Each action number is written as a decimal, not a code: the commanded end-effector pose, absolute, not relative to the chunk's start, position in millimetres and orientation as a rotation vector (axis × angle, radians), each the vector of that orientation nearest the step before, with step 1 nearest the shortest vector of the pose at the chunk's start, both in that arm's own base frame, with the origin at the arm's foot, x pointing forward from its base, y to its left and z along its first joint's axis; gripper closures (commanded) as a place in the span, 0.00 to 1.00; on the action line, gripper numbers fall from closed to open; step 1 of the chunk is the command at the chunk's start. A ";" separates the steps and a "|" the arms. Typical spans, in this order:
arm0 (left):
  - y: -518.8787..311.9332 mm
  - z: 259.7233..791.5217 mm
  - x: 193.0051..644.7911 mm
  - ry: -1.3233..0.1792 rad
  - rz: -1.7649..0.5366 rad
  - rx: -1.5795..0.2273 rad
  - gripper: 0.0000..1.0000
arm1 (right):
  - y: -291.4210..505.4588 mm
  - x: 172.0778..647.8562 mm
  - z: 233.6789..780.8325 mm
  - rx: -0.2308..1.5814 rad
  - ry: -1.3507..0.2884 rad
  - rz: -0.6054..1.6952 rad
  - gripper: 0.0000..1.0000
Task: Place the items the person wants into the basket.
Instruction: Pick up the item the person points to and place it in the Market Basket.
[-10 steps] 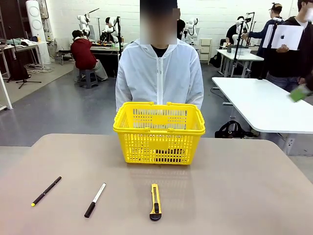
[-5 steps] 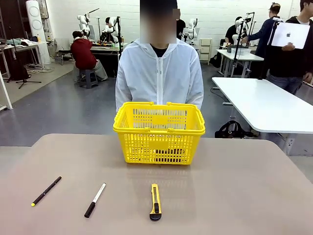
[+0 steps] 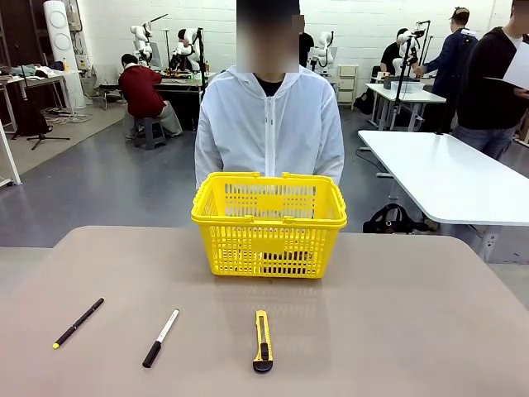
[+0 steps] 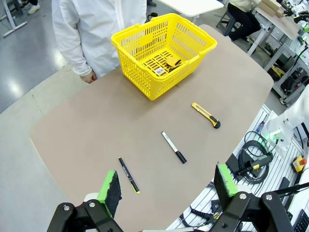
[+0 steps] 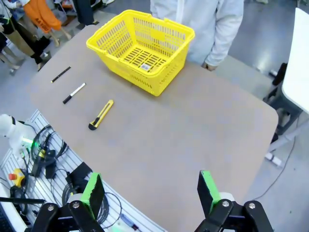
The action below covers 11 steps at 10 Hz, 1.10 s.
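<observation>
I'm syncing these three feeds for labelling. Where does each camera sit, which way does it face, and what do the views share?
Front view: fixed at the robot's side of the brown table, facing across to the person in a white zip-up jacket, whose torso shows behind the bright yellow lattice plastic basket.
Left wrist view: high above the table, looking down past the open left gripper.
Right wrist view: also high, looking down past the open right gripper.
Shared: all three show the basket and the slim yellow-and-black utility knife.

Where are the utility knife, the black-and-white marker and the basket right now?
utility knife (image 3: pixel 262 335), front view, middle of its yellow body.
black-and-white marker (image 3: pixel 165 331), front view, on its white barrel.
basket (image 3: pixel 269 222), front view, on the near rim.
</observation>
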<state>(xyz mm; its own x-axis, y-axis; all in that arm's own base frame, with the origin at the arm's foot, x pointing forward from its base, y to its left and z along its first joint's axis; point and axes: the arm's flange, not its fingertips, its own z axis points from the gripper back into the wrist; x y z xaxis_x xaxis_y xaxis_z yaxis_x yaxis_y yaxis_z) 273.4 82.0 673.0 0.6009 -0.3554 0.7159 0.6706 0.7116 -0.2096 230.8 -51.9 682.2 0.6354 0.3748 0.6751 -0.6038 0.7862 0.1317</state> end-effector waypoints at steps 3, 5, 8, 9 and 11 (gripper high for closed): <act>82.8 671.3 273.5 -0.708 -0.632 -0.496 0.00 | -50.1 231.2 681.7 0.362 -0.677 0.575 0.00; 82.8 671.3 273.5 -0.708 -0.632 -0.496 0.00 | -50.1 231.2 681.7 0.362 -0.677 0.575 0.00; 82.8 671.3 273.5 -0.708 -0.632 -0.496 0.00 | -50.1 231.2 681.7 0.362 -0.677 0.575 0.00; 82.8 671.3 273.5 -0.708 -0.632 -0.496 0.00 | -50.1 231.2 681.7 0.362 -0.677 0.575 0.00; 82.8 671.3 273.5 -0.708 -0.632 -0.496 0.00 | -50.1 231.2 681.7 0.362 -0.677 0.575 0.00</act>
<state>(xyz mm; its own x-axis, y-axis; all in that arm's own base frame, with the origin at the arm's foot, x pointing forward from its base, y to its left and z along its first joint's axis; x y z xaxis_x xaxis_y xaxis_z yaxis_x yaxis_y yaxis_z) 273.4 82.0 673.0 0.6009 -0.3554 0.7159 0.6706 0.7116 -0.2096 230.8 -51.9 682.2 0.6354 0.3748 0.6751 -0.6038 0.7862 0.1317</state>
